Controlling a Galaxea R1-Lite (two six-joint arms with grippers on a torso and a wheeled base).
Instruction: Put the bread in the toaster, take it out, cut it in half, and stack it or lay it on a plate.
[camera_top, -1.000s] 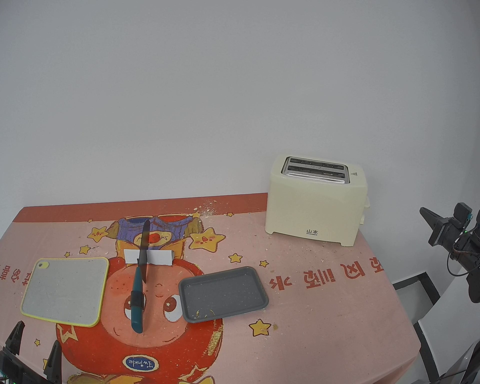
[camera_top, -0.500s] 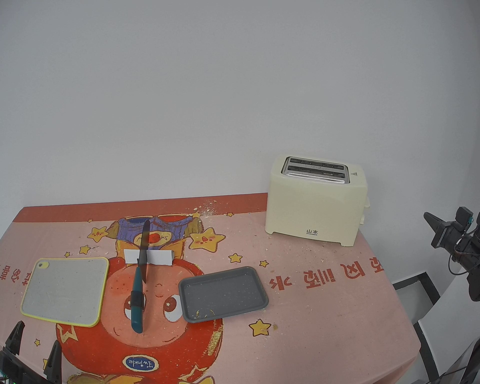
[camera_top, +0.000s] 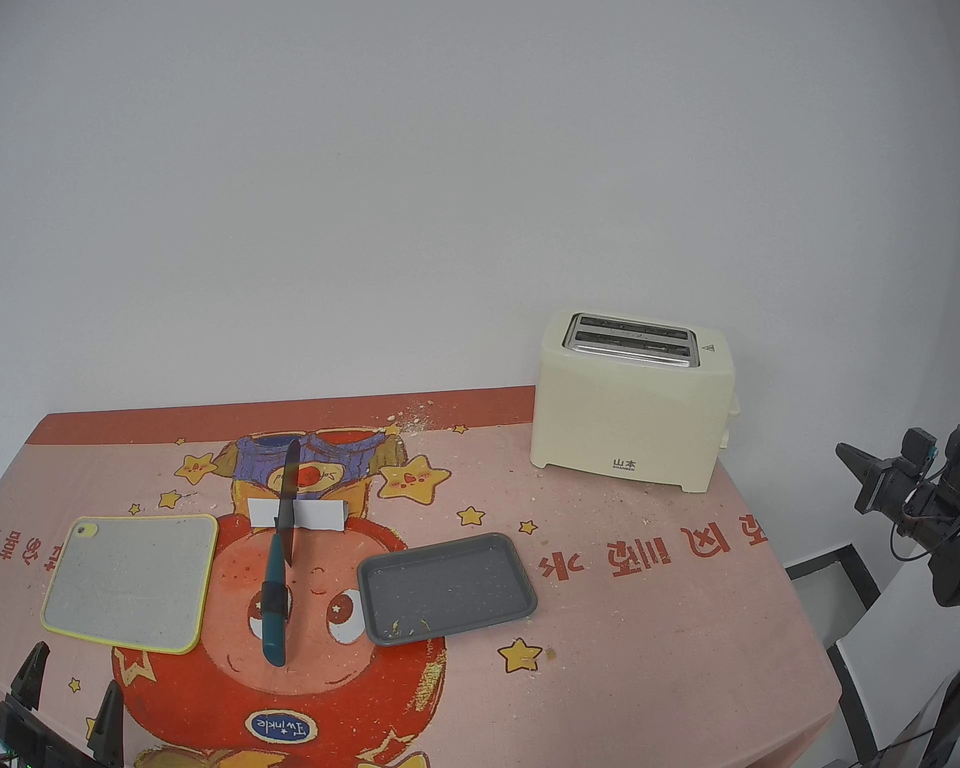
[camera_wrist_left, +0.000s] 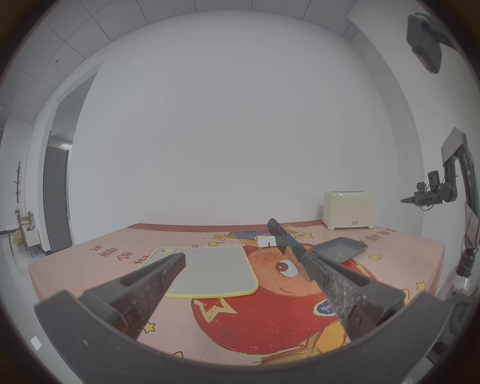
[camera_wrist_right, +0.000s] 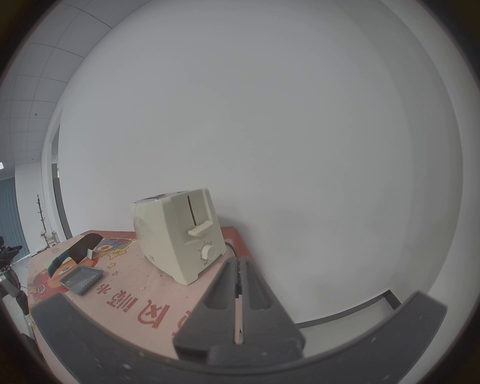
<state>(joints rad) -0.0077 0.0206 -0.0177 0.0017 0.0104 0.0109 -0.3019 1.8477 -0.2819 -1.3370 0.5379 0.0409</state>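
Observation:
The cream toaster stands at the table's back right with no bread showing above its top slots. In the right wrist view the toaster shows its end with the lever down and a dial below it. My right gripper hangs off the table's right edge, beside the toaster, and its fingers are shut with nothing between them. A grey plate-like tray lies mid-table. The teal-handled knife leans on a white rest. My left gripper stands open at the near left corner, by the cutting board.
Crumbs dot the pink cartoon tablecloth around the toaster and tray. The cutting board and knife lie just ahead of my left gripper. The wall runs close behind the table. Floor drops away past the right edge.
My right gripper has sunk a little beside the table's right edge. Left arm and all objects stay put.

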